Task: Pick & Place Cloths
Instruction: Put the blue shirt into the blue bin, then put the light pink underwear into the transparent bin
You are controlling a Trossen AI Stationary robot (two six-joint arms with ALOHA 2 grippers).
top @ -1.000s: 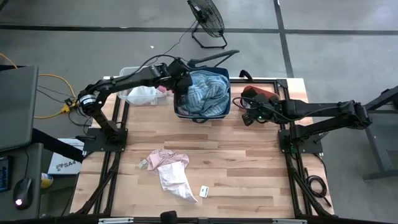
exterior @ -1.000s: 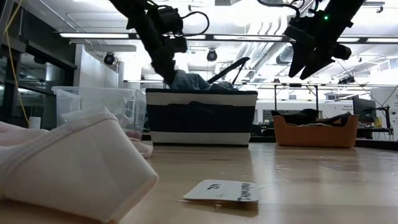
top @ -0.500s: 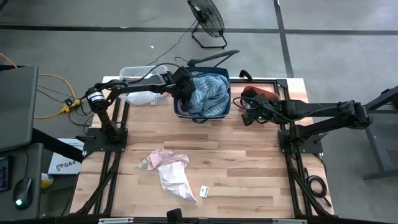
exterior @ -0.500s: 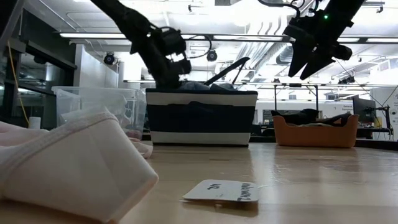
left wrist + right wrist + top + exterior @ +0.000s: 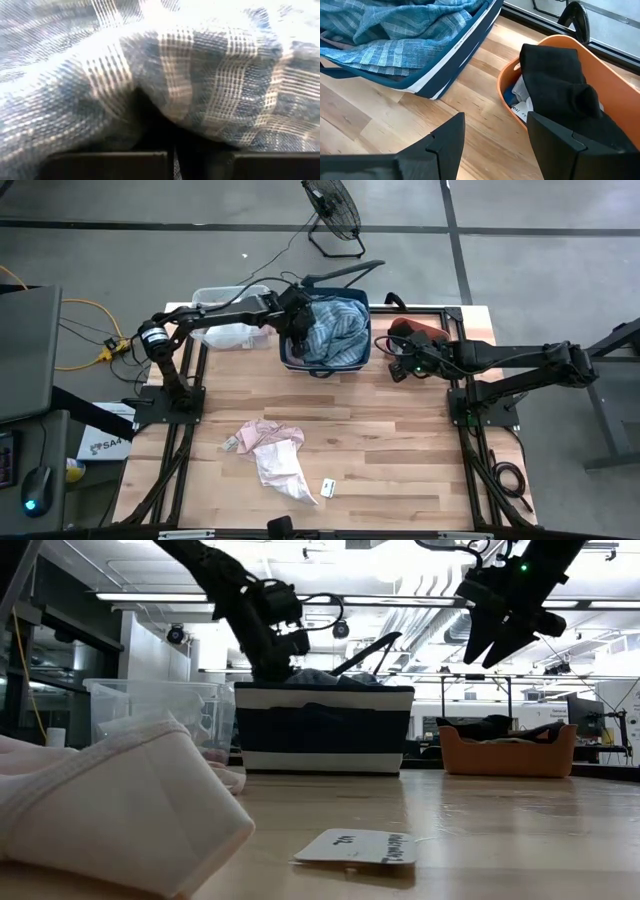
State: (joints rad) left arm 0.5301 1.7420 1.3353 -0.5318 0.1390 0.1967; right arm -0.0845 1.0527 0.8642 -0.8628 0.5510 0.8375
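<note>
Presently my left gripper (image 5: 297,330) is sunk in the plaid cloth (image 5: 335,330) inside the basket (image 5: 325,368) at the counter's far edge; its fingers are closed. The pink cloth (image 5: 262,434) and white cloth (image 5: 283,469) lie toward the near edge. My right gripper (image 5: 397,366) hangs spread by the orange bin (image 5: 600,75). Judged step: grasping; next, carry left and release.

A dark navy fabric basket (image 5: 287,356) at the far edge of the pale wooden surface (image 5: 400,460) holds a teal-blue plaid cloth (image 5: 335,330). The left end effector (image 5: 296,325) is at the basket's left side, over the cloth; the right end effector (image 5: 398,367) is just right of the basket. Nearer than the basket, well apart from it, lie a mauve-pink cloth (image 5: 258,432) and a white cloth (image 5: 282,470), touching.
</note>
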